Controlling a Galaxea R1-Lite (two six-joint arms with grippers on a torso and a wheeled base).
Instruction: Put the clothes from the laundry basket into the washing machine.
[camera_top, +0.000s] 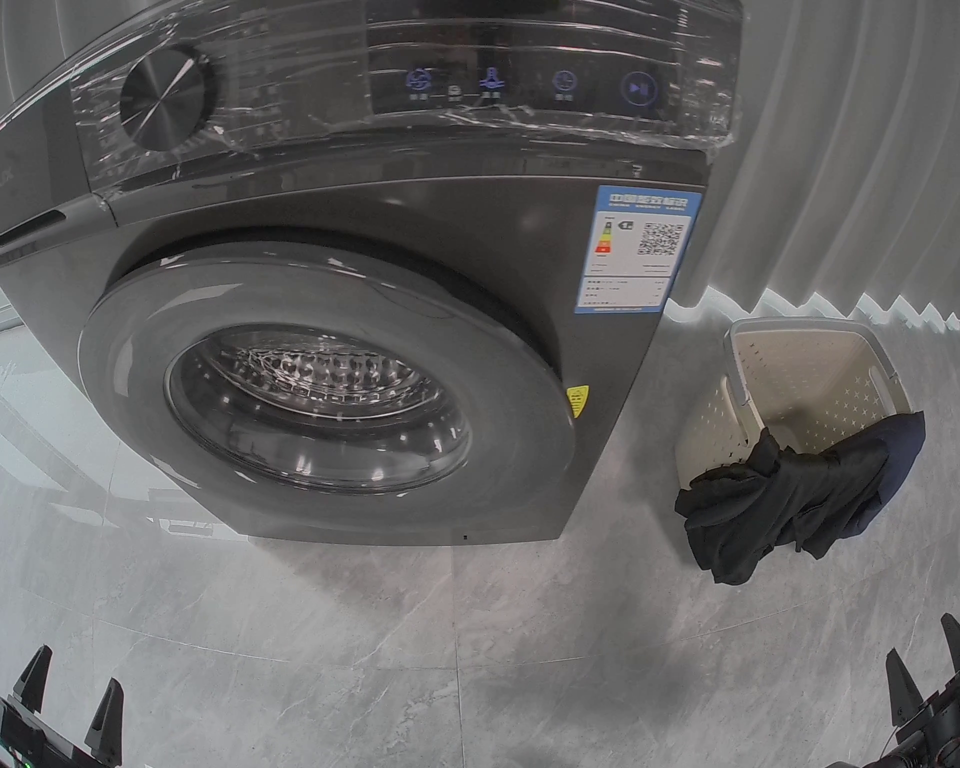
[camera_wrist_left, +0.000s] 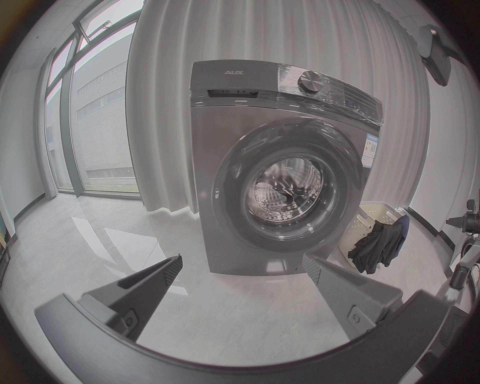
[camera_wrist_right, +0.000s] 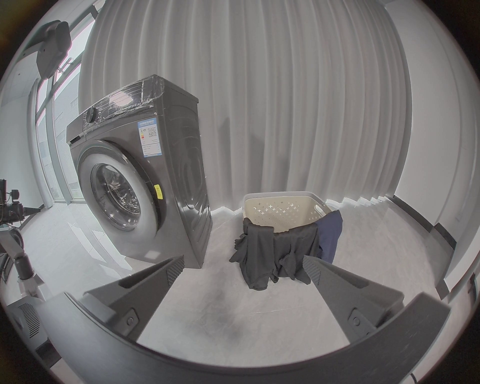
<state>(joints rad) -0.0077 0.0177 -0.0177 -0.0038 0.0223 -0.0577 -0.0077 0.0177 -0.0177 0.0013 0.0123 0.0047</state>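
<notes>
Nothing looks done yet: the clothes (camera_top: 770, 500) drape over the basket (camera_top: 800, 370) rim, the washer door (camera_top: 320, 400) is shut, and the left claw (camera_top: 72, 690) and right claw (camera_top: 922, 660) gape wide, empty.

Grey marble-look tile floor (camera_top: 480, 650), glossy, thin grout lines. Pale pleated curtain (camera_wrist_right: 290, 100) across the back. Big windows (camera_wrist_left: 95, 105) at one side, daylight glare on floor. White wall (camera_wrist_right: 435, 140) w/ dark skirting (camera_wrist_right: 425, 220).

The washing machine (camera_top: 560, 250) is gleaming glossy metal, plastic film (camera_top: 300, 100) wrapping its top. The laundry basket (camera_top: 800, 385) is showing matt plastic, the clothes (camera_top: 770, 500) soft cloth.
</notes>
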